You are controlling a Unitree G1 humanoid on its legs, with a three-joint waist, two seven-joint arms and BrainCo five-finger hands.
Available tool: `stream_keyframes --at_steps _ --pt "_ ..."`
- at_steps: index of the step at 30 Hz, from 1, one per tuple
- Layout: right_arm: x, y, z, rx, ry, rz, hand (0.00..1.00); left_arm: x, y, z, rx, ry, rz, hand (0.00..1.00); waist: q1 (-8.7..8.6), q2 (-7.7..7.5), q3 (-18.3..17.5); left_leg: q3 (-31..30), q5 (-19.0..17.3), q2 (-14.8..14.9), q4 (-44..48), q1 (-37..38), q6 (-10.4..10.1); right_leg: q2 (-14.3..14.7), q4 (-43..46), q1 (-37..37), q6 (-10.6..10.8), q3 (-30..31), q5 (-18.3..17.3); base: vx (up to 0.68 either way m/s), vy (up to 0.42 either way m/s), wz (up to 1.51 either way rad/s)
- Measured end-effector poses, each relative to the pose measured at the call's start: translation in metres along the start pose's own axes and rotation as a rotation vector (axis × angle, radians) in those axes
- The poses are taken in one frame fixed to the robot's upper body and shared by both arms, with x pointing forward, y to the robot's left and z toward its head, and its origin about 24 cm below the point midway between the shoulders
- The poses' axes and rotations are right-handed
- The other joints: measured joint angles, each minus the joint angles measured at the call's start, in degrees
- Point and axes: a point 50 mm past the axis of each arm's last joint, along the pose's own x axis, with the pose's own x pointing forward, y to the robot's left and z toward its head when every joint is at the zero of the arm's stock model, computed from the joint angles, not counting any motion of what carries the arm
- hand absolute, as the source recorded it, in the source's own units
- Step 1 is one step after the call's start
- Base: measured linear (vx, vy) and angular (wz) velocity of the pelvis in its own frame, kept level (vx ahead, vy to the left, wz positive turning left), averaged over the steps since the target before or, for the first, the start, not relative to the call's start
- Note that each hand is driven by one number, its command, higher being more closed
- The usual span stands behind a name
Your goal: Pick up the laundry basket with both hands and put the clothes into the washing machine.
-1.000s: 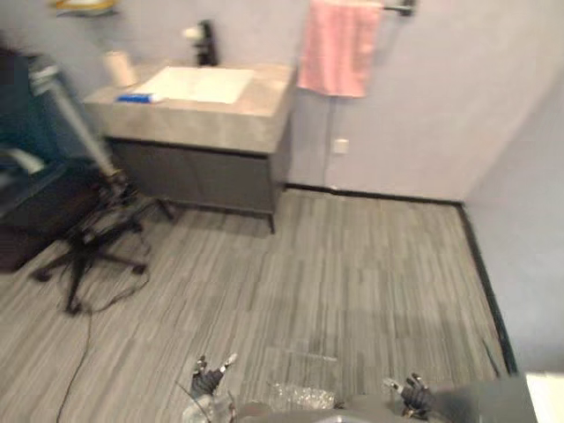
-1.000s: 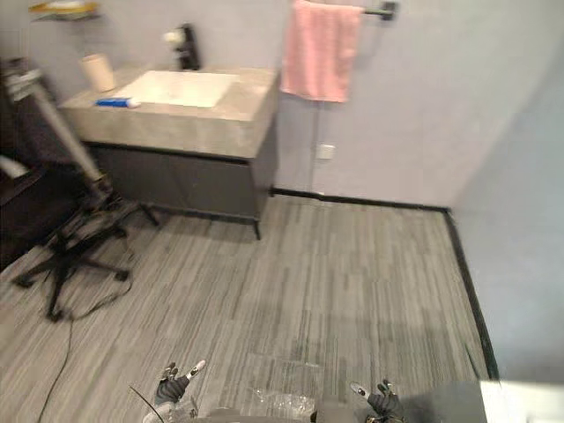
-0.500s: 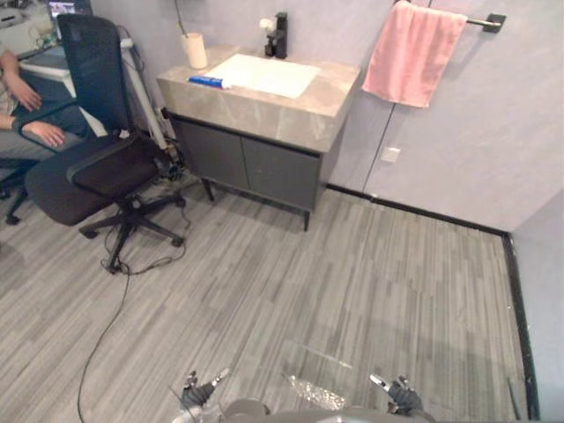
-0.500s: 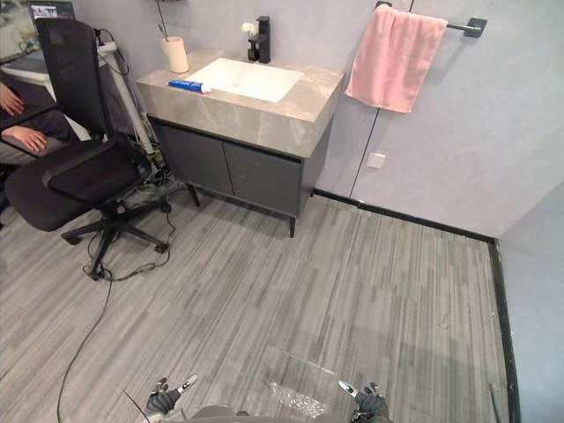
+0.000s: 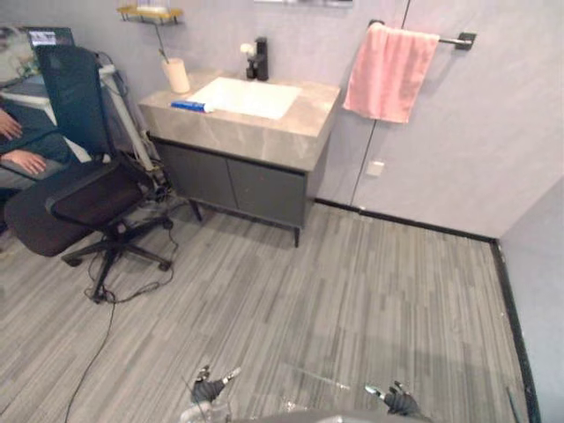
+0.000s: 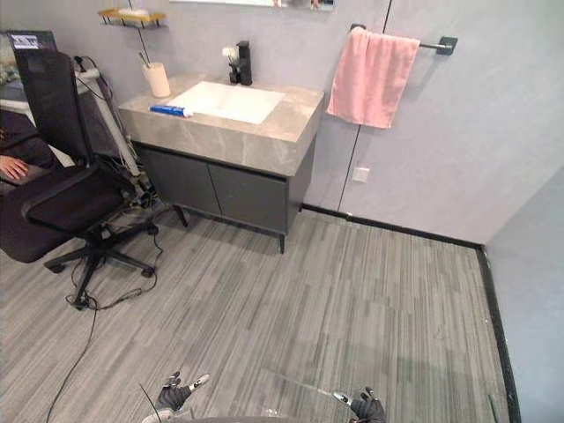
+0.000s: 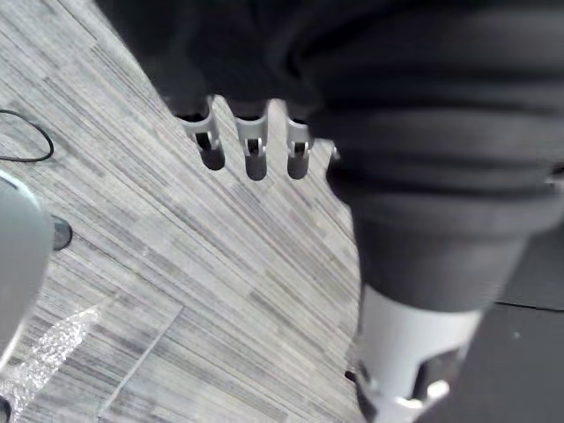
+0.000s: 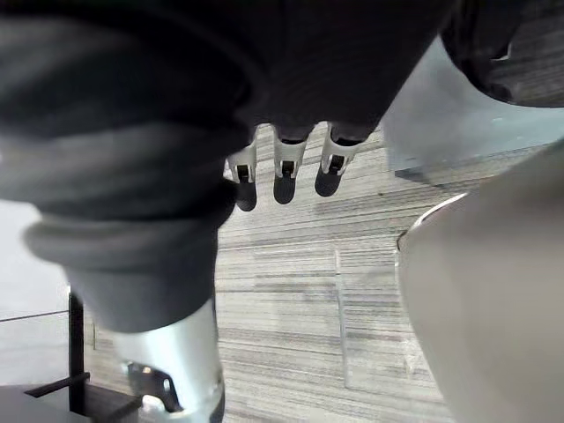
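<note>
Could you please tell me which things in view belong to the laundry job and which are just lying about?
For the job: left hand, right hand, both open and holding nothing.

Just about: pink towel, sink cabinet, office chair, cup, blue tube, a person's hand.
</note>
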Motion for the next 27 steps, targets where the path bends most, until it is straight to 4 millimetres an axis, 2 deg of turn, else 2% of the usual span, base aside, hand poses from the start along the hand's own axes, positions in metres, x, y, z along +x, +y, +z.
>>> stream_keyframes --at_steps 2,5,7,9,10,11,15,17,19,23,27 --pt "0.001 -0.001 0.002 -0.005 -0.002 -0.002 0.00 0.000 -0.001 -0.001 -0.034 0.005 0.006 0.00 0.06 -0.09 0.4 -0.1 0.0 0.5 2.7 -1.0 -0.1 0.5 -0.3 0.0 -0.5 0.8 0.6 -0.05 -0.057 -0.25" --pt "0.002 0.001 0.003 -0.041 0.002 0.006 0.00 -0.002 0.008 -0.007 -0.108 0.026 0.049 0.00 0.51 -0.23 0.7 -3.9 -0.1 1.2 8.9 -3.9 0.0 1.9 -3.1 -0.3 -0.8 6.5 3.6 -0.06 -0.033 -0.80" --pt "0.002 0.002 0.004 -0.043 -0.002 0.008 0.00 -0.003 0.010 -0.009 -0.108 0.029 0.054 0.00 0.34 -0.27 0.8 -4.9 -0.2 1.6 9.2 -4.8 -0.2 2.8 -3.9 -2.2 -0.7 9.7 5.4 -0.09 0.014 -0.97" --pt "0.003 0.002 0.007 -0.037 -0.008 0.007 0.00 -0.002 0.011 -0.007 -0.110 0.024 0.054 0.00 -0.02 0.26 1.1 -4.7 -1.5 2.5 7.6 -4.6 -2.0 4.1 -5.2 -4.6 -0.2 12.1 6.3 -0.16 0.007 -0.77" --pt "0.004 -0.001 0.009 -0.026 -0.013 -0.002 0.00 -0.002 0.007 -0.006 -0.113 0.024 0.042 0.00 -0.07 0.94 1.1 -4.4 -3.3 3.3 5.3 -4.2 -2.7 5.1 -5.9 -5.7 0.1 13.1 6.8 -0.19 0.043 -0.73" --pt "0.004 0.000 0.011 0.004 -0.016 -0.008 0.00 -0.001 0.006 -0.003 -0.111 0.016 0.025 0.00 -0.10 0.78 1.7 -3.2 -4.5 3.4 2.8 -3.3 -2.6 5.6 -6.4 -6.6 0.5 15.2 7.2 -0.21 0.046 -0.98" --pt "0.003 -0.001 0.004 0.116 0.005 -0.035 0.00 -0.001 0.011 -0.004 -0.071 0.020 -0.004 0.00 -0.24 -0.08 2.0 3.5 -4.5 2.0 -0.5 -2.6 -2.3 5.0 -11.1 -8.0 1.1 22.0 10.3 -0.13 0.035 -1.03" --pt "0.002 -0.001 0.002 0.147 0.010 -0.043 0.00 -0.001 0.011 -0.004 -0.058 0.020 -0.014 0.00 -0.66 -0.15 2.0 4.0 -4.0 1.0 -1.3 -2.1 -1.9 4.3 -12.1 -8.2 0.5 22.0 11.8 -0.01 0.056 -0.49" --pt "0.002 -0.003 0.003 0.161 0.008 -0.048 0.00 -0.001 0.010 -0.006 -0.051 0.028 -0.032 0.00 -1.68 0.15 1.8 3.2 -3.6 0.3 -1.7 -1.2 -1.9 3.4 -11.7 -7.7 1.3 20.3 13.9 0.04 0.043 0.13" --pt "0.003 -0.008 0.004 0.166 0.008 -0.046 0.00 0.000 0.003 -0.004 -0.053 0.024 -0.049 0.00 -1.93 1.03 1.0 -1.6 -1.6 0.0 -4.3 0.0 -1.1 2.5 -11.8 -5.5 1.5 15.1 13.4 0.12 0.017 0.61" --pt "0.003 -0.012 0.003 0.136 0.022 -0.049 0.00 -0.002 0.005 -0.008 -0.054 0.038 -0.041 0.00 -1.69 1.19 1.1 -5.5 -1.1 -0.1 -4.1 3.3 -1.6 2.6 -11.7 -0.3 1.0 10.9 11.9 0.13 0.014 0.50"
